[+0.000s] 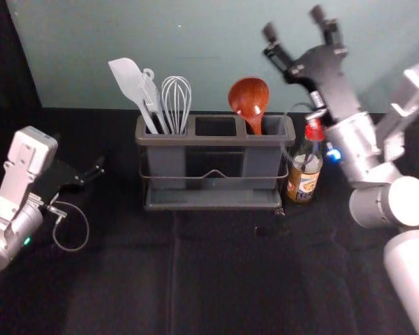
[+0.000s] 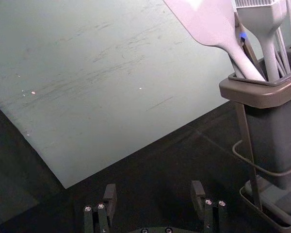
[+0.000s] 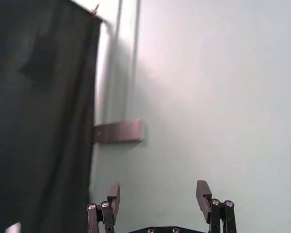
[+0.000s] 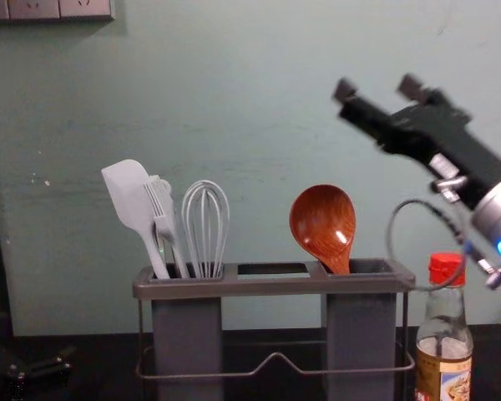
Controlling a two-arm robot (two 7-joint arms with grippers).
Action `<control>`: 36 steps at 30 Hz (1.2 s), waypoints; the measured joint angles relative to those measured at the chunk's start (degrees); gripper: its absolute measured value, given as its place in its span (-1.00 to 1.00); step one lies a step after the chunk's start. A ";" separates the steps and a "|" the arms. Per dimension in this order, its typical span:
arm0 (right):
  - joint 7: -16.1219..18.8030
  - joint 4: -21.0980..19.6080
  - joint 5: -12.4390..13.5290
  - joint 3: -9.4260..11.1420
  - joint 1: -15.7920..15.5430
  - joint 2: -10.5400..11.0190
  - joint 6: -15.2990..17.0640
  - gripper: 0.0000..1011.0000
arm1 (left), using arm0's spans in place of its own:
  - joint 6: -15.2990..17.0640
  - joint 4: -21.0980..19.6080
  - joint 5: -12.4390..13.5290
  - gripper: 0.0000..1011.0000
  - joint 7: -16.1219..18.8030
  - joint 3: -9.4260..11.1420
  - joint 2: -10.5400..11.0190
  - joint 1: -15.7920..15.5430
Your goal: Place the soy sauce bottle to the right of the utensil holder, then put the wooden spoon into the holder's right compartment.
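Wooden spoon is stood in utensil holder's right compartment, soy sauce bottle right, as asked; jaws spread, right gripper is raised above, likely for clearance, left gripper parked left.

The black, two-fingered right gripper was raised high, wide open; the black left gripper hung low, seemingly level, fingers apart.

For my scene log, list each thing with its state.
Soy sauce bottle: upright, capped.
Wooden spoon: bowl up, in right compartment.
Utensil holder: upright.
Spatula: blade up.
Whisk: wires up.
Brush: head up.
Left gripper: open, empty, left of holder.
Right gripper: open, empty, raised high.
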 joint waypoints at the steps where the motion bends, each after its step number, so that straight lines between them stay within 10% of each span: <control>1: -0.40 -0.38 0.18 1.03 -0.33 0.14 -0.96 0.99 | 0.00 0.00 0.00 0.99 0.00 0.00 0.00 0.00; 16: -6.67 0.97 -2.96 9.93 -3.41 0.88 -7.59 0.99 | 0.00 0.00 0.00 0.99 0.00 0.00 0.00 0.00; 36: -18.65 -5.21 -17.88 11.31 -8.86 2.09 16.00 0.99 | 0.00 0.00 0.00 0.99 0.00 0.00 0.00 0.00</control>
